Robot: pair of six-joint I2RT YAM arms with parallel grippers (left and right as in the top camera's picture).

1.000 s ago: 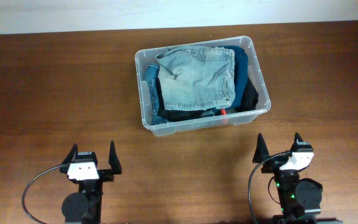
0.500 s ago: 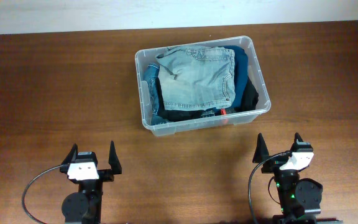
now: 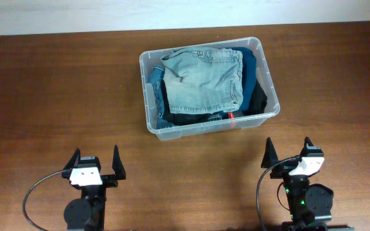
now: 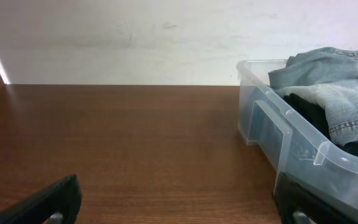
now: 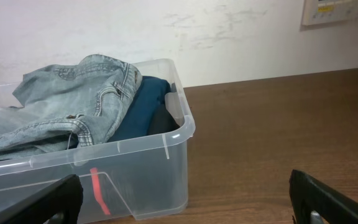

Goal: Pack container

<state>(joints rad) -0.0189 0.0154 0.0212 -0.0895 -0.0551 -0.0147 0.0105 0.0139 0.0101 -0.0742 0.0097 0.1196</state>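
Container point(image 3: 198, 128) holding folded jeans point(image 3: 201, 80), left claw point(image 3: 96, 154) and right claw point(image 3: 288, 144) both low, well back, spread wide, empty

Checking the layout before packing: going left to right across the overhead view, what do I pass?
Black left gripper, open → large clear plastic rectangular container of folded denim → black right gripper, open.

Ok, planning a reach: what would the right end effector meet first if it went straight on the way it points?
Probably the container, at its near right-hand corner: only bare table lies between it and the right end effector. It may only graze it.
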